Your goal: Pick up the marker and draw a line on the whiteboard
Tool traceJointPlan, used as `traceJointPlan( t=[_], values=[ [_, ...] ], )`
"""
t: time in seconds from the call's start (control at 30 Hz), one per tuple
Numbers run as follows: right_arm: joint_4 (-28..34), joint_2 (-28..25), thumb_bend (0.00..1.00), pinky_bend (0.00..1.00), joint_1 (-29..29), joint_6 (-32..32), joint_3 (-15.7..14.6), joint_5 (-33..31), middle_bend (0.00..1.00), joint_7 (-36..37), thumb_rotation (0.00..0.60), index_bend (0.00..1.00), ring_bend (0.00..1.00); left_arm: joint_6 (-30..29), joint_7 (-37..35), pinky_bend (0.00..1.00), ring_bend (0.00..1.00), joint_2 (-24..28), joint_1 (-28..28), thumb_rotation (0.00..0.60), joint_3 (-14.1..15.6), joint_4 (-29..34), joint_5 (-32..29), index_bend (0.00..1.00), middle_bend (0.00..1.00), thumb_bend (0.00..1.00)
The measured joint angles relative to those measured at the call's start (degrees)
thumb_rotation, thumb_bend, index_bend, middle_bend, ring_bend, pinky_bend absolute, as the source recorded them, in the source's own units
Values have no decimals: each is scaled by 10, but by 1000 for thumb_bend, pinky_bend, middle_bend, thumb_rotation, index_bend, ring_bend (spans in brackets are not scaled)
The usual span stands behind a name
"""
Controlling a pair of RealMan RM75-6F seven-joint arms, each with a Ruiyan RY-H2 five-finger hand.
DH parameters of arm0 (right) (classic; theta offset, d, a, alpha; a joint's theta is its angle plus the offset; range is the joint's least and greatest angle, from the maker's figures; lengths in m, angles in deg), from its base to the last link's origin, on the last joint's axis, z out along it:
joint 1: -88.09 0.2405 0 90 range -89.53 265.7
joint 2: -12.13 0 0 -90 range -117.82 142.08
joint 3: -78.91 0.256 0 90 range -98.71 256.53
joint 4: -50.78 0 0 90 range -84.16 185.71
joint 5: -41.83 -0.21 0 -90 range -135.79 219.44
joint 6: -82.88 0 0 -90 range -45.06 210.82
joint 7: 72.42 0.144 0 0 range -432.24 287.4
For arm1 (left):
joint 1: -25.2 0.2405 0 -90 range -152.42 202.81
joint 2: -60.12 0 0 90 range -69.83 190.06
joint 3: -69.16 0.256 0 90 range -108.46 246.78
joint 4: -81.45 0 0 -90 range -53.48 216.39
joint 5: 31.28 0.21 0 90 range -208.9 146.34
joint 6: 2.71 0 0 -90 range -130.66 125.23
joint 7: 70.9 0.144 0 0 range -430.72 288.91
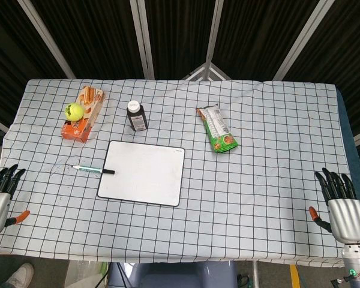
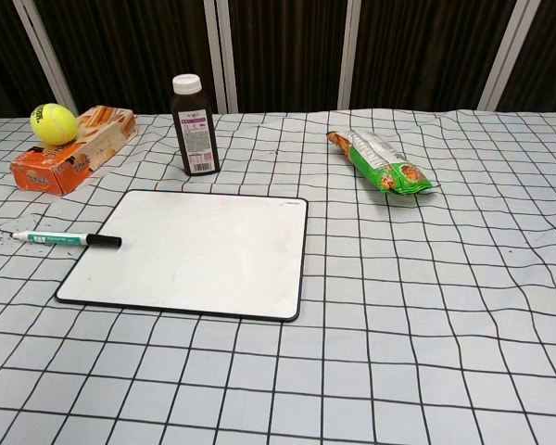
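Observation:
A white marker (image 1: 93, 170) (image 2: 65, 239) with a black cap lies flat on the checked cloth, its cap end at the left edge of the whiteboard (image 1: 143, 172) (image 2: 195, 252). The board is blank, black-rimmed, and lies in the middle of the table. My left hand (image 1: 0, 195) hovers over the table's near left edge, fingers apart and holding nothing. At the near right edge my right hand (image 1: 342, 207) also has its fingers spread and is empty. Neither hand shows in the chest view.
An orange box (image 1: 84, 114) (image 2: 74, 148) with a yellow tennis ball (image 1: 75, 111) (image 2: 54, 123) on it sits at the back left. A dark bottle (image 1: 137, 116) (image 2: 195, 125) stands behind the board. A green snack bag (image 1: 217, 128) (image 2: 382, 162) lies at the back right.

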Motion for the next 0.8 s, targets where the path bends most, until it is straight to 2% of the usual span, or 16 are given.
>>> traceJointPlan(
  t=[0.63, 0.7, 0.8],
  values=[
    [13, -4, 329, 0, 1, 9, -5, -1, 0, -5, 600, 0, 0, 23, -7, 0, 0, 7, -10, 600, -2, 18, -14, 7, 0, 26],
    [13, -4, 329, 0, 1, 9, -5, -1, 0, -5, 600, 0, 0, 31, -5, 4, 0, 8, -17, 600, -6, 24, -17, 36, 0, 47],
    [15, -5, 329, 0, 1, 9, -6, 1, 0, 0, 600, 0, 0, 40, 7, 15, 0, 6, -29, 600, -13, 31, -19, 150, 0, 94]
  ],
)
